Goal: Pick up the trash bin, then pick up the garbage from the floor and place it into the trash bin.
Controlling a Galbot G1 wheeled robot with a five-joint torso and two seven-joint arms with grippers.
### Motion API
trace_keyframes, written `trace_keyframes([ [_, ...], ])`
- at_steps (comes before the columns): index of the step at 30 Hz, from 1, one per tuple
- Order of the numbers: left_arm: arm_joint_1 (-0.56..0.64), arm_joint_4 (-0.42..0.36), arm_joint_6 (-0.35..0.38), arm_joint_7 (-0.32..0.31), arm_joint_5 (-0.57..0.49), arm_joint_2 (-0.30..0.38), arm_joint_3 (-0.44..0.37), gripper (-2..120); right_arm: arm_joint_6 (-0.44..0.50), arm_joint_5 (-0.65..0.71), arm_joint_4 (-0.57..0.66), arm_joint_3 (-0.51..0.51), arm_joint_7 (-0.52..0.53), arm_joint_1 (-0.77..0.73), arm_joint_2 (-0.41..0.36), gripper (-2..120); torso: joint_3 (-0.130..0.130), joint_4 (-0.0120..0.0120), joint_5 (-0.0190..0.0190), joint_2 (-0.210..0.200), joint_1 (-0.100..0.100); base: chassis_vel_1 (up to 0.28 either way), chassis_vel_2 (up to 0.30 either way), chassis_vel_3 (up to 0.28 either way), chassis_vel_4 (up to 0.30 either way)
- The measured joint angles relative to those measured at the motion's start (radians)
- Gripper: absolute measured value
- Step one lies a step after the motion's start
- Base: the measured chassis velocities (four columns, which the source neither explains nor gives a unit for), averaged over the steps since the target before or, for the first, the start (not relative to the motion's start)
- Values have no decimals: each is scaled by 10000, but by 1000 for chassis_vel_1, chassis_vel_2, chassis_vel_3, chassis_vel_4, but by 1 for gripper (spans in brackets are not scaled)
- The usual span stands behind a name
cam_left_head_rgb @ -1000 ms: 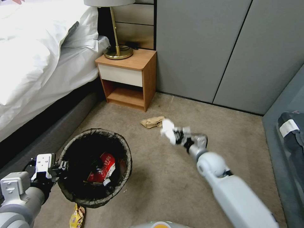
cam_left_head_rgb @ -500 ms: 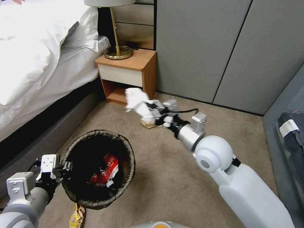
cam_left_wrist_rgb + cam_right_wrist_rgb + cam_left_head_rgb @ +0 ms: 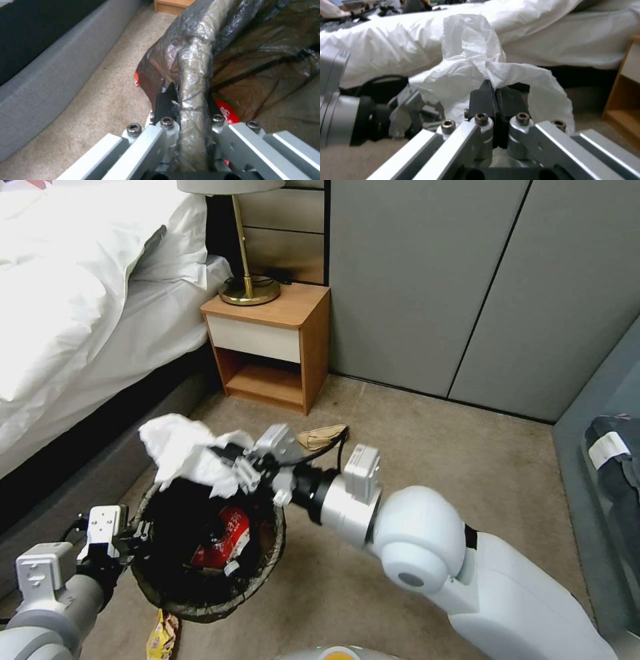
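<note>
Bedroom, bed (image 3: 73, 293), nightstand (image 3: 270, 347), lamp (image 3: 243, 247)

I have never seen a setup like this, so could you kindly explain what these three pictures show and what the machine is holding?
This is a wheeled robot with two arms, tidying a bedroom. The wide picture comes from a camera on its head; the other two come from cameras on its wrists. The left hand is clamped on the rim of the trash bin, which the left wrist picture shows up close. The right hand pinches a white tissue above the bin's far edge. A red wrapper lies inside the bin. On the carpet lie a tan paper bag and a yellow packet.
</note>
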Motion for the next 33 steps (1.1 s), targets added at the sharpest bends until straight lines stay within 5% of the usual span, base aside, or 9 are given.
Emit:
trace_keyframes([
  [26,-42,0,0,37,-74,166,-48,1,-4,-1164,-734,-573,-180,-618,-326,0,0,0,0,0,0,0,0,0,0],
  [33,-54,0,0,46,-84,176,-55,1,-50,-1361,-881,-777,-173,-768,-184,21,0,1,0,0,0,0,0,0,0],
])
